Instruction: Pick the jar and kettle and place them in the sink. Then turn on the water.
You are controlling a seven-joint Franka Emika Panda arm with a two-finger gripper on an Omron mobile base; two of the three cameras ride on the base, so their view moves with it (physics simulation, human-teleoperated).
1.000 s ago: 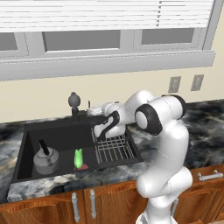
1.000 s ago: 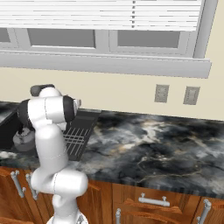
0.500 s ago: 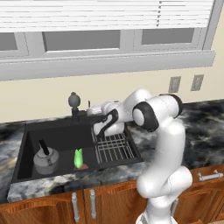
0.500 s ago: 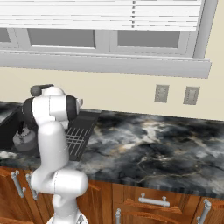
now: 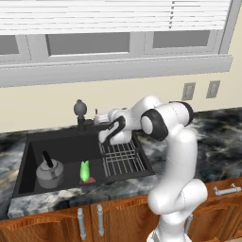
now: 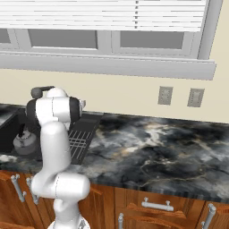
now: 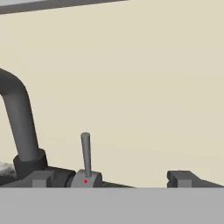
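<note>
Hand view: faucet lever [image 7: 86, 154] upright; left base: kettle [image 5: 48, 172] in sink [image 5: 66, 147], apparently.

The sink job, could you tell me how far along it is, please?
Done: the kettle and a small green item sit in the sink. In hand: the open gripper faces the faucet and its upright lever. Left: no water runs yet.

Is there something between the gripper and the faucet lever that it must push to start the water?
Nothing visible. In the hand view the upright lever stands straight ahead between the open gripper fingertips, with only bare wall behind it.
</note>
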